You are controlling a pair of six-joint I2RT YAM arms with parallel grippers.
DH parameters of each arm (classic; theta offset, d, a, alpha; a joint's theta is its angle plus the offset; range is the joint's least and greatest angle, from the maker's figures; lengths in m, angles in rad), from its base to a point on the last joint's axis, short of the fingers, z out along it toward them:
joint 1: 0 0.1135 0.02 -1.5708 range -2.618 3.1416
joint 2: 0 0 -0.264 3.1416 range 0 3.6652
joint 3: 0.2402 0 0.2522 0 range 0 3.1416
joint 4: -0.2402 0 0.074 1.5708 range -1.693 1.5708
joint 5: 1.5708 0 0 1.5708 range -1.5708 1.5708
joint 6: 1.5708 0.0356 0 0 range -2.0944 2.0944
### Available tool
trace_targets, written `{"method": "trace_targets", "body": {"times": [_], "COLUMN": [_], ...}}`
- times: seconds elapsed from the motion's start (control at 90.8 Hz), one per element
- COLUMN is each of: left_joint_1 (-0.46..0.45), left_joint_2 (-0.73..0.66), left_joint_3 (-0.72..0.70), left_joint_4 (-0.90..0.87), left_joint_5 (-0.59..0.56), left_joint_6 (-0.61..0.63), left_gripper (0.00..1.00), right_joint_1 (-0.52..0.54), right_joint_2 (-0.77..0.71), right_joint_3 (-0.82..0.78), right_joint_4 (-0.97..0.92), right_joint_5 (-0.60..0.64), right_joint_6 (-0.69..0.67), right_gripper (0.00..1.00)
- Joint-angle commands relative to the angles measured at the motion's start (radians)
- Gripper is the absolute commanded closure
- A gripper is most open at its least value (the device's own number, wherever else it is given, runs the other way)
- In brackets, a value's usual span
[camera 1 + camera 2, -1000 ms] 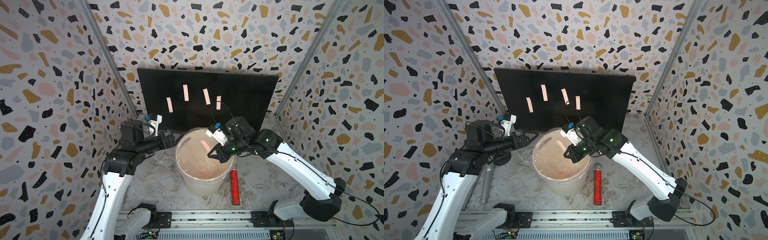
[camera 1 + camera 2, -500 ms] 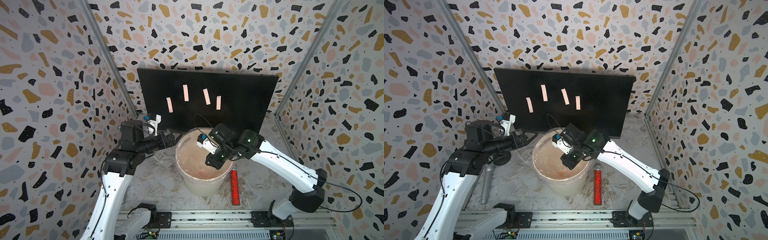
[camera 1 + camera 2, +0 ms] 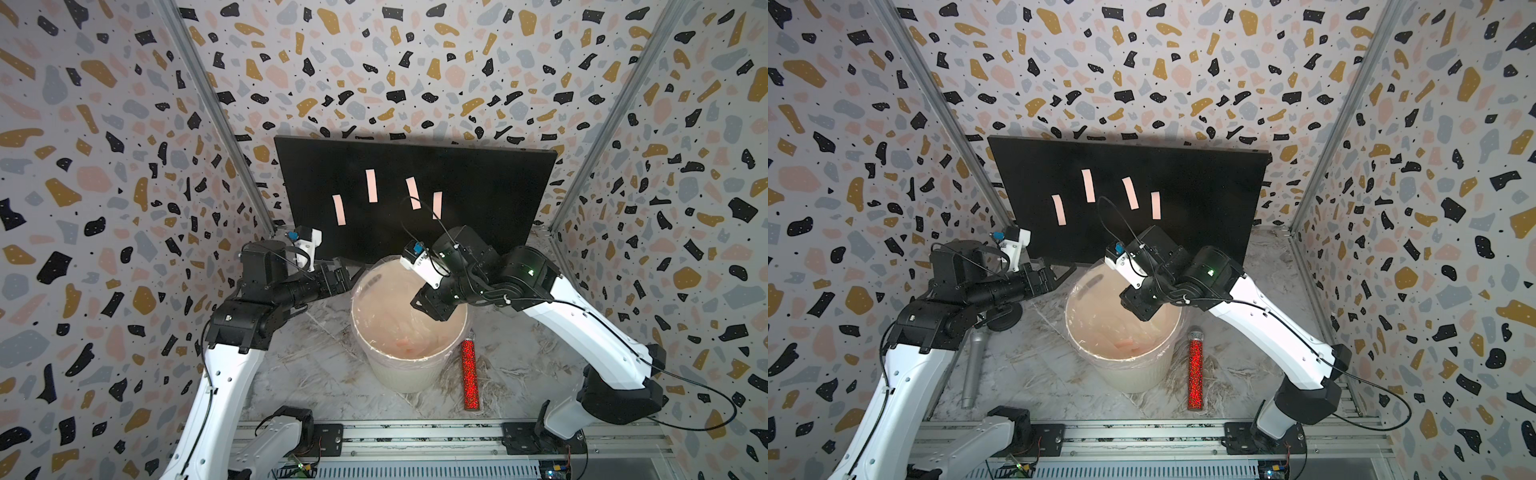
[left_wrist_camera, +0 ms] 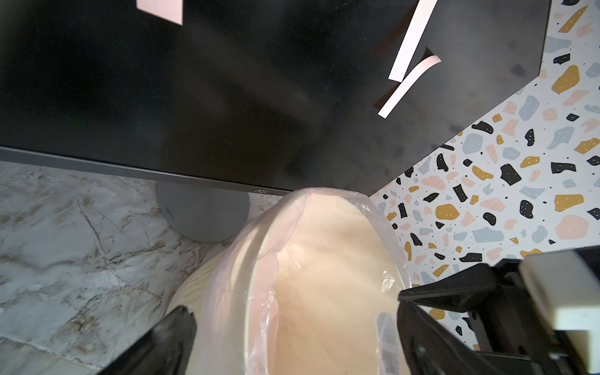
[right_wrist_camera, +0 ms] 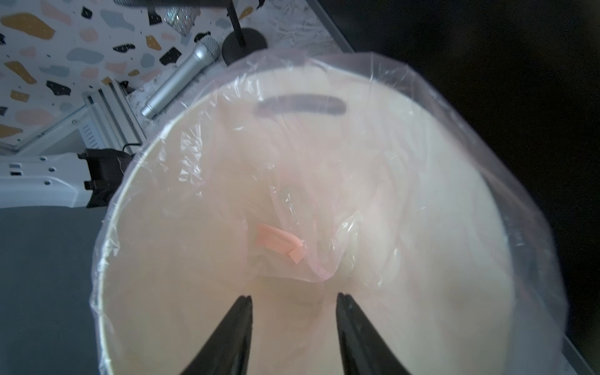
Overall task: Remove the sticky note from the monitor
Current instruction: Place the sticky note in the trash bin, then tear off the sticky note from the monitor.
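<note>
Your marbled table (image 3: pixel 316 374) carries one monitor (image 3: pixel 490 195), upright against the back wall on a grey round foot (image 4: pixel 203 214). In the left wrist view you can read the "AOC" logo (image 4: pixel 261 191) on its lower frame. It is the only writing that can be read anywhere.

One white bin (image 3: pixel 399 374) stands in front of the monitor's middle, lined with a clear plastic liner (image 5: pixel 422 97).

Your left end effector (image 3: pixel 345 272) hovers beside the bin's rim, close under the monitor's lower edge. Its jaws are spread wide with nothing between them. Your right end effector (image 5: pixel 293 302) hangs over the bin's mouth, pointing down into it. Its fingers (image 5: pixel 240 324) stand partly apart and empty.

One silver microphone (image 3: pixel 973 365) lies on the table on the left arm's side of the bin, with a black round stand base (image 3: pixel 1003 320) near its head. One red glitter tube (image 3: pixel 470 374) lies just beside the bin on the right arm's side. If it has a label, it is too small to read.

You have four pale pink sticky notes (image 3: pixel 371 185) on the screen, narrow upright strips in a loose row left of centre. One folded note (image 5: pixel 279 243), pink-orange, lies at the bottom of the bin inside the liner.
</note>
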Motion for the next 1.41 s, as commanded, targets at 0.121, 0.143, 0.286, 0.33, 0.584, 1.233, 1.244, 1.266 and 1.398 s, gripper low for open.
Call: {"method": "trace_targets", "body": {"times": [0.121,0.143,0.286,0.33,0.584,1.233,1.244,1.266,1.398], "left_joint_1": [-0.004,-0.004,-0.004,-0.004,-0.004,-0.004,-0.004,-0.004,-0.004], "left_joint_2": [0.0,0.001,0.002,0.002,0.0,-0.003,-0.003,-0.003,-0.004], "left_joint_3": [0.013,0.013,0.013,0.013,0.017,0.011,0.011,0.011,0.012], "left_joint_4": [0.03,0.031,0.032,0.032,0.028,0.031,0.03,0.03,0.028], "left_joint_5": [-0.003,-0.003,-0.002,-0.002,0.0,0.007,0.007,0.006,0.005], "left_joint_6": [-0.005,-0.005,-0.005,-0.004,0.008,0.035,0.035,0.035,0.036], "left_gripper": [0.01,0.01,0.0,0.01,0.01,0.0,0.01,0.0,0.0], "right_joint_1": [-0.148,-0.165,-0.287,-0.321,-0.428,-0.477,-0.478,-0.479,-0.479], "right_joint_2": [0.011,0.017,0.046,0.055,0.116,0.117,0.117,0.117,0.102], "right_joint_3": [0.161,0.171,0.189,0.187,0.181,-0.025,-0.028,-0.033,-0.07], "right_joint_4": [-0.01,-0.008,0.058,0.081,0.199,0.479,0.483,0.491,0.547], "right_joint_5": [-0.026,-0.039,-0.153,-0.187,-0.288,-0.274,-0.275,-0.276,-0.271], "right_joint_6": [0.03,0.038,0.118,0.142,0.241,0.321,0.322,0.324,0.331], "right_gripper": [0.48,0.48,0.47,0.47,0.47,0.41,0.41,0.41,0.4]}}
